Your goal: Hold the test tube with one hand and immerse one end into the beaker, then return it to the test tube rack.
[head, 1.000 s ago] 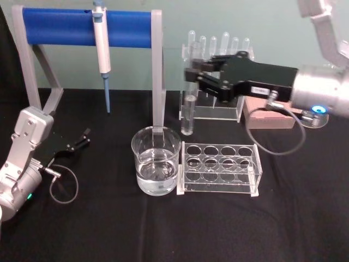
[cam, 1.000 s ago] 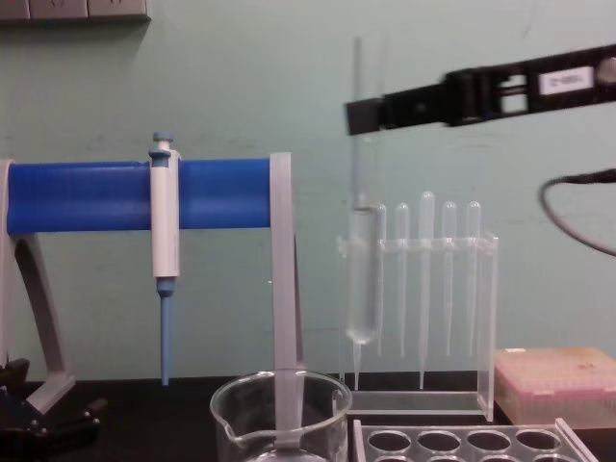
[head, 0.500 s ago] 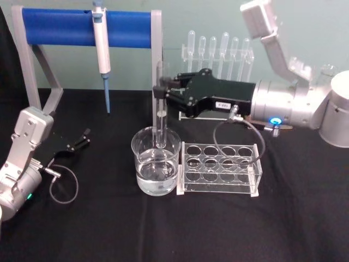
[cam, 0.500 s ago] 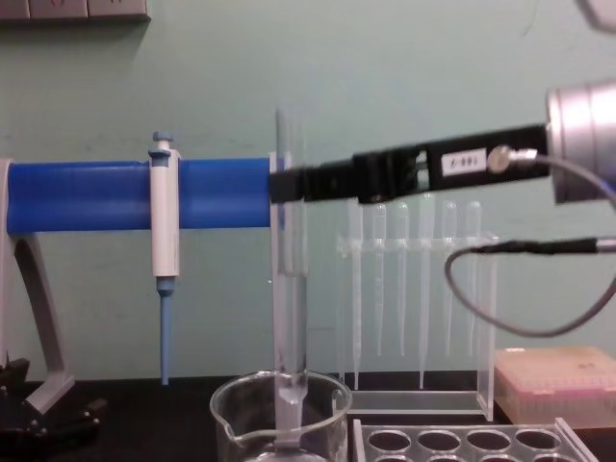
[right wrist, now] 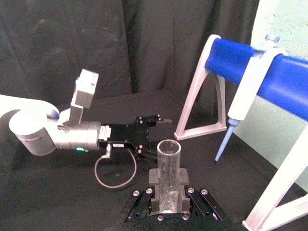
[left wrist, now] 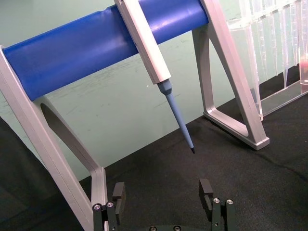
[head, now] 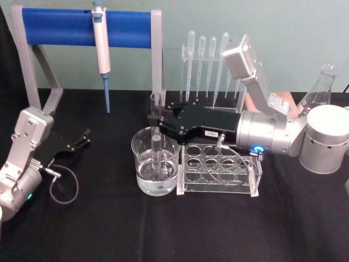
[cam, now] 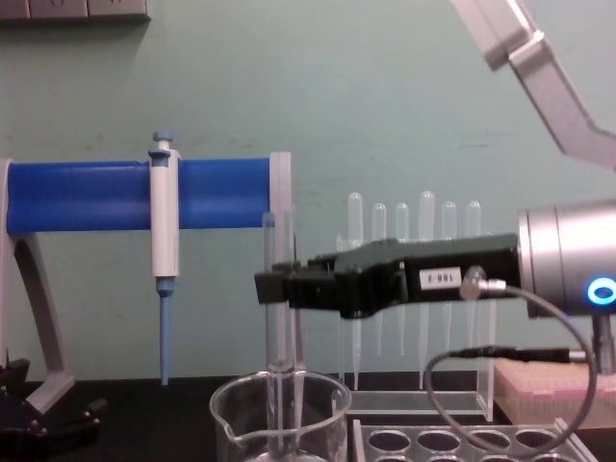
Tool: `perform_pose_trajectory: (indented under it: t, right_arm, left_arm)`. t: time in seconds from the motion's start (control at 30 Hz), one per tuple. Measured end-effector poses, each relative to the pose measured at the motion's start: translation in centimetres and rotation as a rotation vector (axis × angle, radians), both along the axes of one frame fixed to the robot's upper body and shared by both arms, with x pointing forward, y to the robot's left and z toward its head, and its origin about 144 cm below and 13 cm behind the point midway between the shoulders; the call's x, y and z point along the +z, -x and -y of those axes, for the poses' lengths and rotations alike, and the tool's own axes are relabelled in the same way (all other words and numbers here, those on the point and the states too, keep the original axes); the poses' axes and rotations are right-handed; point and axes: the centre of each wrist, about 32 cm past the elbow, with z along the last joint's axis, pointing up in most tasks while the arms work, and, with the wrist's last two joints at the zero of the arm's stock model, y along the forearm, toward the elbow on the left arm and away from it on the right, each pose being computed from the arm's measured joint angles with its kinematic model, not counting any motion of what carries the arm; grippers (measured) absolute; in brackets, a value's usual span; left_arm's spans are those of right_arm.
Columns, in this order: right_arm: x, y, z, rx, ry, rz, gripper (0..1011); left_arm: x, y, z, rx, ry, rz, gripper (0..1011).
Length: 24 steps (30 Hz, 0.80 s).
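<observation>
The right hand (head: 155, 121) was closed on the test tube (head: 157, 144), gripping it upright a little below its rim. Over the preceding second the hand had carried the tube from a high position in front of the pipettes (head: 202, 60) to a point above the beaker (head: 140, 164), then lowered it. The tube now stood inside the beaker with its round end at the water, apparently immersed. The immersion step was therefore judged complete or nearly so. The remaining step was to lift the tube clear of the beaker rim and transfer it to the test tube rack (head: 221, 188), just beside the beaker on the surface (head: 109, 229). The left hand (head: 82, 137) lay parked at the left, fingers apart and empty.
</observation>
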Motion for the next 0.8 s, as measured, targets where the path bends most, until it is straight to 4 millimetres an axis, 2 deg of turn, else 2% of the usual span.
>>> perform_pose_trajectory:
  t: [0.3, 0.8]
  right_arm:
    - [-1.8, 0.1, 0.1, -0.021, 0.006, -0.005, 222]
    - [-3.1, 0.3, 0.5, -0.047, -0.002, -0.011, 222]
  left_arm:
    - [0.0, 0.0, 0.0, 0.0, 0.0, 0.0, 1000]
    - [0.0, 0.0, 0.0, 0.0, 0.0, 0.0, 1000]
